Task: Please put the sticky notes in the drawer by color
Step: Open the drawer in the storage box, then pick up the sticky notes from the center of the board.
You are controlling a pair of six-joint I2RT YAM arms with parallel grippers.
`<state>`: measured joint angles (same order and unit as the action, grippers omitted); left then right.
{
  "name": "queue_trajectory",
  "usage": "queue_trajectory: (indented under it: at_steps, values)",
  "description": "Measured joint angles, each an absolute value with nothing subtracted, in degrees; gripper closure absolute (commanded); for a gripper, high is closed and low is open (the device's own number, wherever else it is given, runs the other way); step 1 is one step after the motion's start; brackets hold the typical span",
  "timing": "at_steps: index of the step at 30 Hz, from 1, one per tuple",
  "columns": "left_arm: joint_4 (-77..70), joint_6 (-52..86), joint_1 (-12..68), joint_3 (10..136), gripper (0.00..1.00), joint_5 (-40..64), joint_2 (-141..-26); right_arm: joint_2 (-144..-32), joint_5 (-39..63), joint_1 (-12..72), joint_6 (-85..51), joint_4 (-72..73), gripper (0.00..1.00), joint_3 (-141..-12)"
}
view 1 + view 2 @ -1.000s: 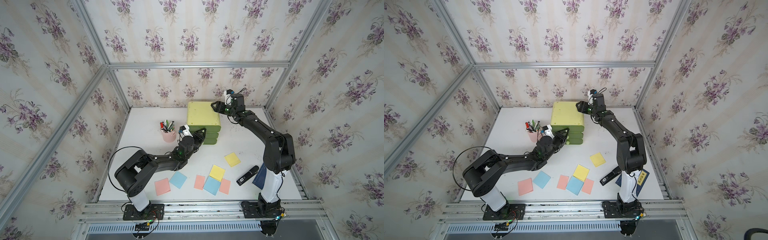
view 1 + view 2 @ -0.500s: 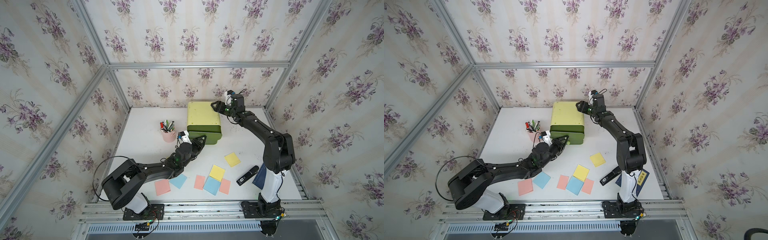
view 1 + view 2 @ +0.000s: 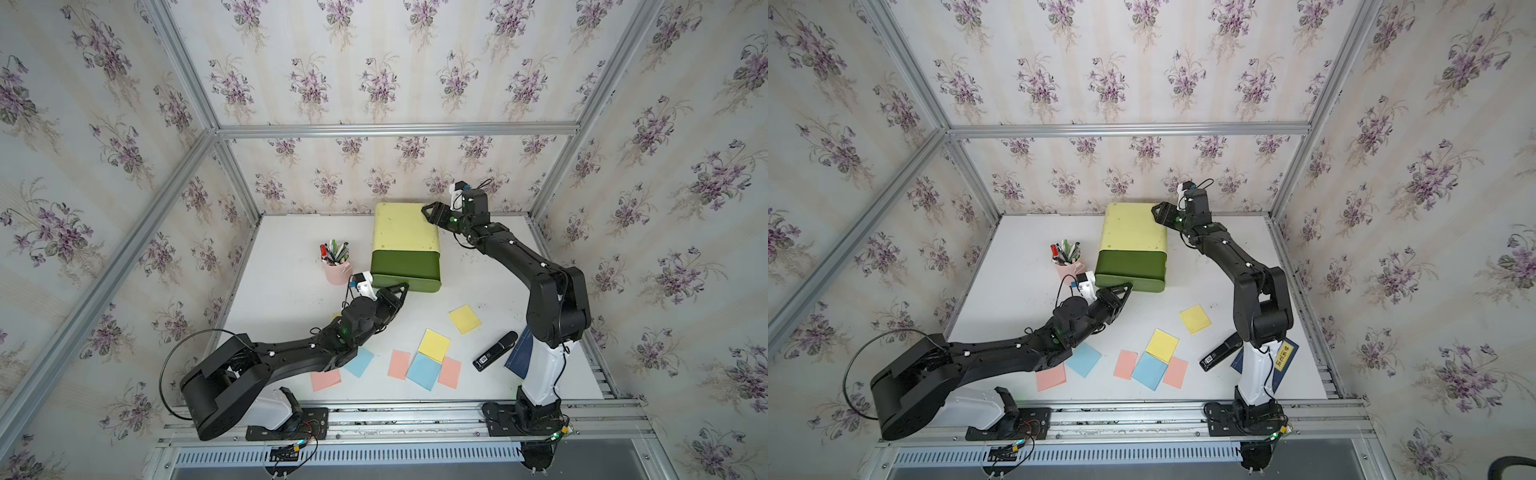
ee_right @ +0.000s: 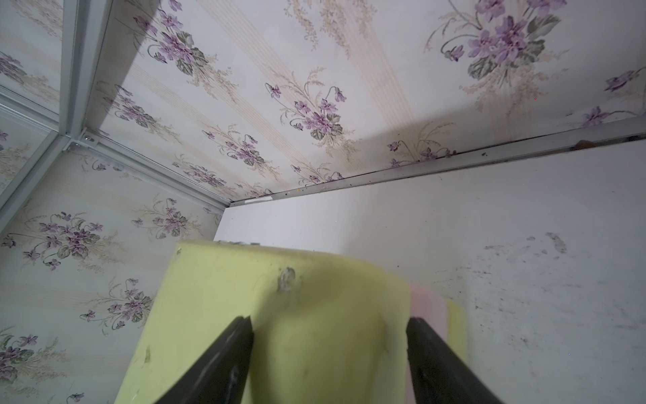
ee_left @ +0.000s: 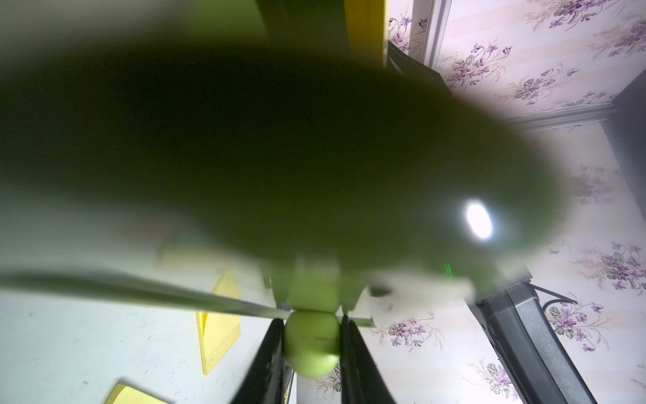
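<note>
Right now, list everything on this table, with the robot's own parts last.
table: one, white, inside the wallpapered cage
drawer chest: one, pale yellow-green shell, back middle; its dark green drawer stands open
knob: one, light green, on the open drawer's front
sticky notes: seven showing, two yellow, two blue, three pink, flat near the front
pen cup: one, pink, beside the chest on the left arm's side
stapler-like tool: one, black, front right
book: one, dark blue, partly behind the right arm's base
left gripper: shut on the knob
right gripper: open, at the chest's top back corner
</note>
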<state>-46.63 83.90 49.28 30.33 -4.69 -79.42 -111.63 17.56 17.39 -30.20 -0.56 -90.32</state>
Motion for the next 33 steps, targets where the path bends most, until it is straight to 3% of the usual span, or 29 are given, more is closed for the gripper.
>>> queue_trajectory:
  at_steps: [7, 11, 17, 27, 33]
  values:
    - [-45.45, 83.85, 49.54, 29.26, 0.59, -2.13, -79.85, -111.55, 17.04, 17.47, -30.09, -2.02, 0.27, -91.22]
    - [-44.38, 83.79, 49.54, 28.67, 0.34, -1.72, -78.89, -111.48, 16.58, 17.45, -30.02, -3.07, 0.27, -91.79]
    - [-40.01, 81.32, 49.56, 27.97, 0.22, -1.67, -72.51, -111.28, 15.05, 17.45, -29.21, -8.88, 0.23, -95.53]
    - [-17.39, 72.97, 48.36, 28.69, 0.20, -2.13, -55.33, -108.55, 13.04, 16.58, -26.00, -16.32, 0.18, -99.22]
    - [-0.03, 67.68, 44.99, 29.32, 0.16, -1.19, -43.92, -100.53, 13.13, 15.77, -22.63, -16.99, 0.20, -91.79]
